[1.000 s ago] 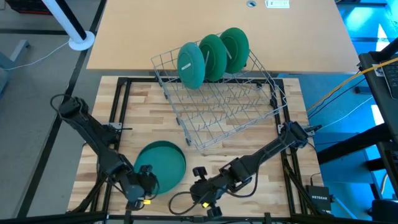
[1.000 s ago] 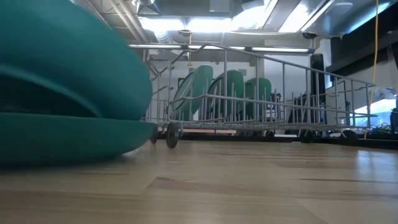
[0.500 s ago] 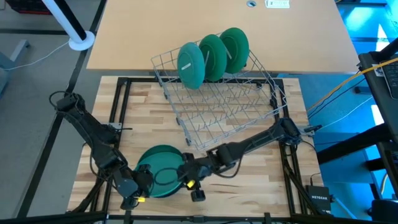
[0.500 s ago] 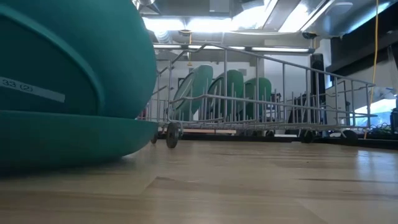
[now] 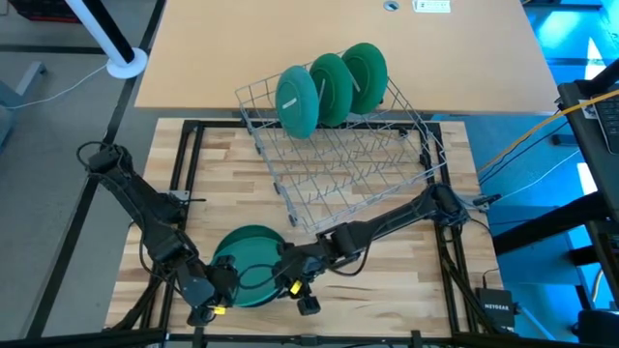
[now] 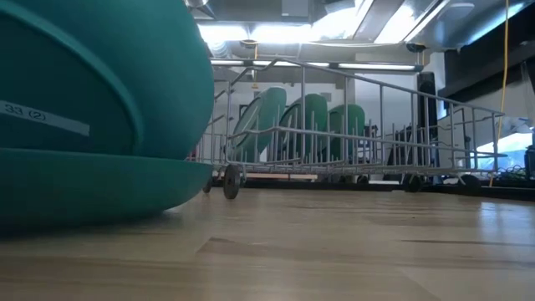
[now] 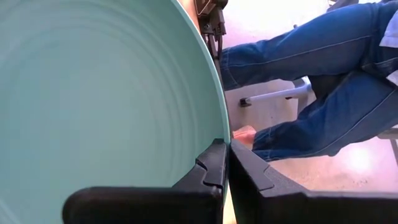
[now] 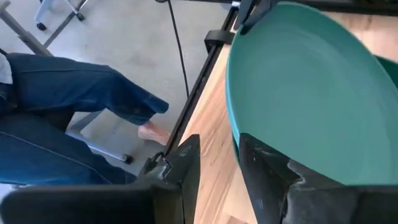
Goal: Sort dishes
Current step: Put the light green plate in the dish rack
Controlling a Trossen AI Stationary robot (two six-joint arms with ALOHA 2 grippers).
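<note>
Two teal plates lie near the table's front left. The upper plate is tipped up, and its underside with a white label faces the low view. The lower plate lies flat on the wood. My left gripper is shut on the upper plate's near-left rim. My right gripper is open at that plate's right rim, with a finger on either side of it; I see no touch. Three more plates stand on edge in the wire rack. My left gripper pinches the upper plate's rim between its two fingers. It comes from the table's near-left side, slanting down. The plate is tilted, its held edge raised and its opposite edge down on the lower plate.
The rack fills the table's middle and far part, and bare wood lies to the right of the plates. A person's legs in jeans show beyond the table's near edge. Cables run along the right side.
My left gripper has risen with the plate's near-left rim, tipping the plate up more steeply so that its label now shows in the low view. My right gripper has swung from the front middle toward the table's left, up to the plate's right rim.
</note>
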